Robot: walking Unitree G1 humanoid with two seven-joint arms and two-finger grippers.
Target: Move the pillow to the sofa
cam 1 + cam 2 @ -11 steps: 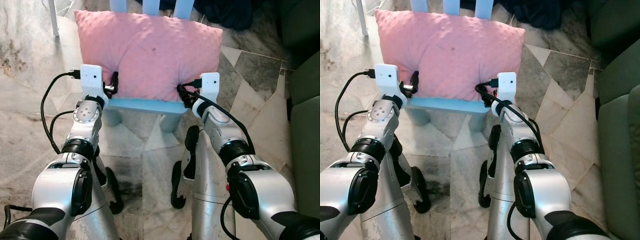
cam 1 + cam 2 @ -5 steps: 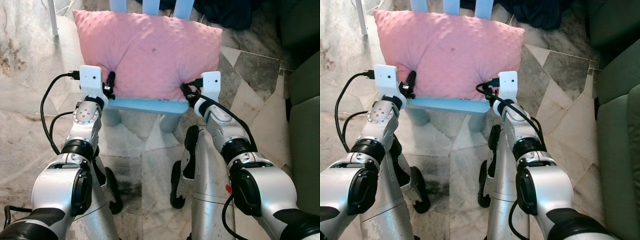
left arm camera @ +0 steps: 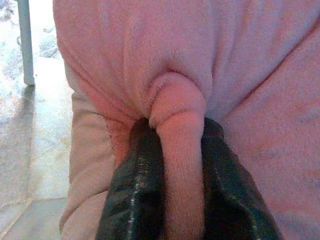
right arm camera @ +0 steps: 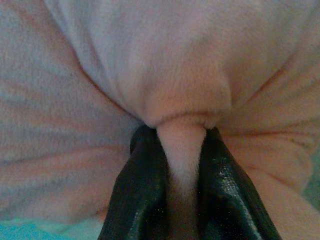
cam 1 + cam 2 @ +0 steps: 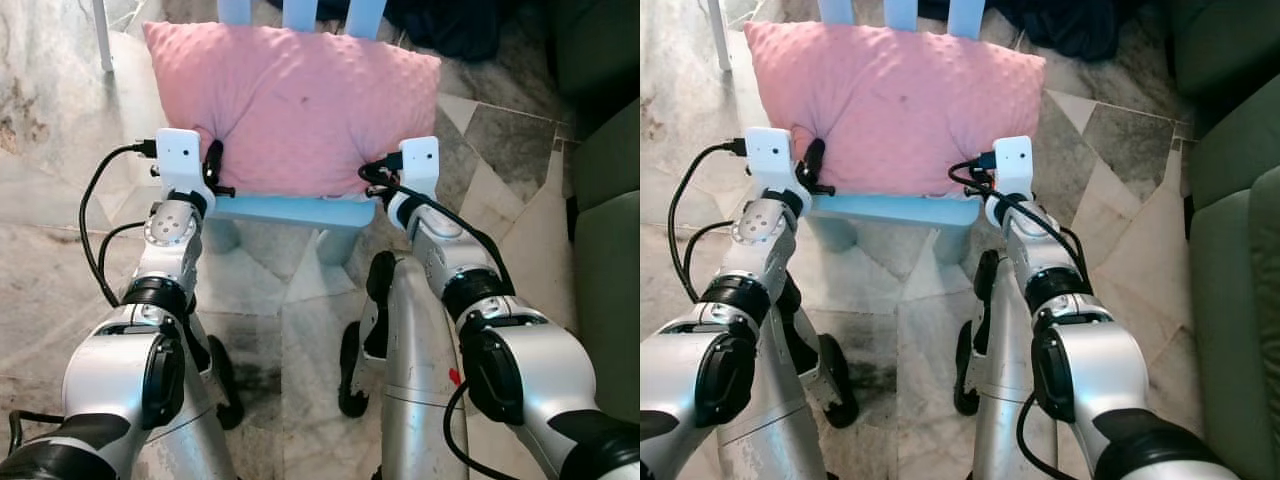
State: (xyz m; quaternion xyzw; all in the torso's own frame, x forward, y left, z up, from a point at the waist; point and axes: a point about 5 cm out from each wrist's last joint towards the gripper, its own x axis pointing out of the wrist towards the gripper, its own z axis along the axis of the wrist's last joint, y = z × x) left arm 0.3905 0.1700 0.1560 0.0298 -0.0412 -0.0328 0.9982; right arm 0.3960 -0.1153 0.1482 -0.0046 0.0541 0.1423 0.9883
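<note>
Nearest the camera, the two silver arms reach forward over the veined marble floor (image 5: pixel 40 230). At eleven o'clock the left gripper (image 5: pixel 212 172) has its black fingers (image 3: pixel 137 200) pinching a fold of the fuzzy pink rectangular pillow (image 5: pixel 300 100) at its near left edge; the left wrist view shows a roll of pink fleece squeezed tight between them. At one o'clock the right gripper (image 5: pixel 372 182) does the same at the near right edge, its fingers (image 4: pixel 142 195) clamped on a nub of fabric.

The pillow itself sits on the seat of the pale blue wooden chair (image 5: pixel 290 212) at twelve o'clock, leaning towards the chair's slats. Whether its underside has left the seat is hard to tell from here. Off at three o'clock runs the dark green upholstered sofa (image 5: pixel 1235 270), the destination, well apart from the pillow.

Now the risk: both grips hold only thin pinches of loose cover, not the stuffing. If the arms lift or swing towards the sofa quickly, the fleece could slide out of one pinch, leaving the pillow dangling from the other or dropping to the floor. It could also snag the chair slats.

Compared with a second ago, both grippers sit at about the same height and place along the pillow's near edge, and that edge looks gathered up a touch. The lift doesn't seem to have started.
</note>
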